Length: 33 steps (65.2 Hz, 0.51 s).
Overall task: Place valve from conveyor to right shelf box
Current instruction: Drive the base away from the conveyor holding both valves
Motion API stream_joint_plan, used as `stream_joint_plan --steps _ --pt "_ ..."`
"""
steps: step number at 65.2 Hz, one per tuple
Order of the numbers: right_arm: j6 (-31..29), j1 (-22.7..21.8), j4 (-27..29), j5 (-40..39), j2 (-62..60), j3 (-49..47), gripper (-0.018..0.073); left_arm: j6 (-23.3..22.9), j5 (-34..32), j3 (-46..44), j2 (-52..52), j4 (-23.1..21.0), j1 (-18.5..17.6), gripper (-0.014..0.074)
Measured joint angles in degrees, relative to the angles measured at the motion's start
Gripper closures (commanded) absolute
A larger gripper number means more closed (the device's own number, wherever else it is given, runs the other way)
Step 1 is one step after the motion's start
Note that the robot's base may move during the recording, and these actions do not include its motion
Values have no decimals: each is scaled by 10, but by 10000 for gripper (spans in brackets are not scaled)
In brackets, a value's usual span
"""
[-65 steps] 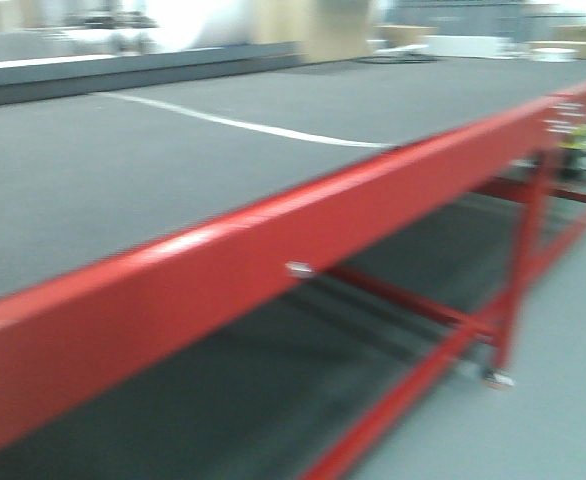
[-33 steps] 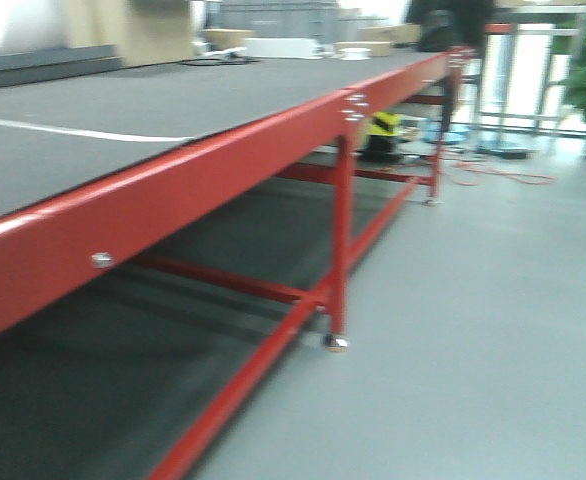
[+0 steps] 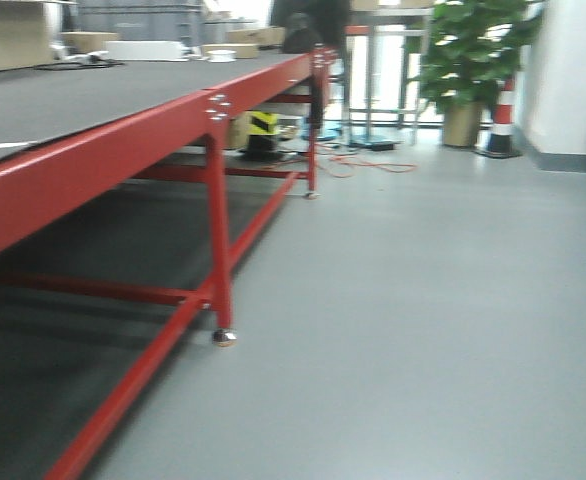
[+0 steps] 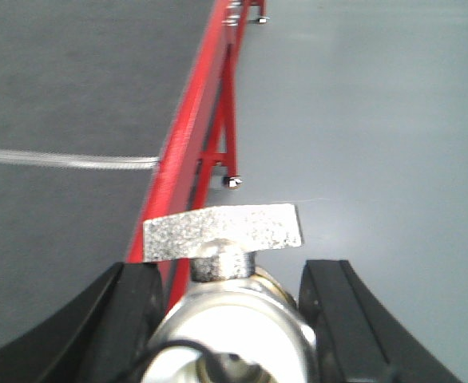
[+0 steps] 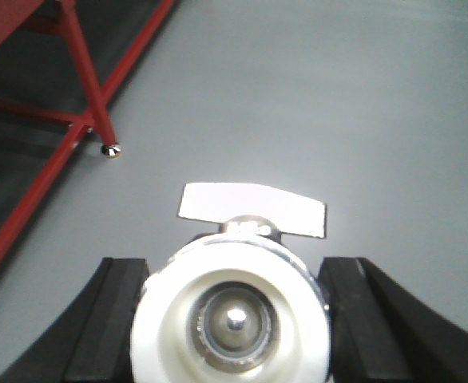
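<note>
Each gripper holds a valve. In the left wrist view my left gripper [image 4: 230, 299] is shut on a silvery valve [image 4: 222, 231] with a flat metal handle, its black fingers [image 4: 134, 311] against either side. My right gripper [image 5: 230, 315] is shut on a second valve [image 5: 178, 319], whose white round end piece faces the camera. The conveyor's dark grey belt [image 3: 73, 100] with a red side rail [image 3: 123, 150] runs along the left; the belt [image 4: 58, 96] lies below the left gripper. The right gripper hangs over grey floor. The edge of a blue shelf box is just in view at the far right of the front view.
The conveyor's red legs [image 3: 220, 250] and cross bars stand on the grey floor. Far ahead are a potted plant [image 3: 473, 60], a striped cone [image 3: 500, 120], a yellow-black object [image 3: 262, 130] and an orange cable [image 3: 368, 165]. Boxes [image 3: 153, 48] sit at the belt's far end.
The front view has swung right: the conveyor slid to the left of the picture, and the open floor, plant and cone have come into sight.
</note>
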Motion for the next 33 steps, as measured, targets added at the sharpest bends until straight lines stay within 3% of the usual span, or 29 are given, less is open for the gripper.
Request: stream_joint_plan --steps 33 --pt "0 0 0 0 -1 0 712 0 0 0 0 0 0 707"
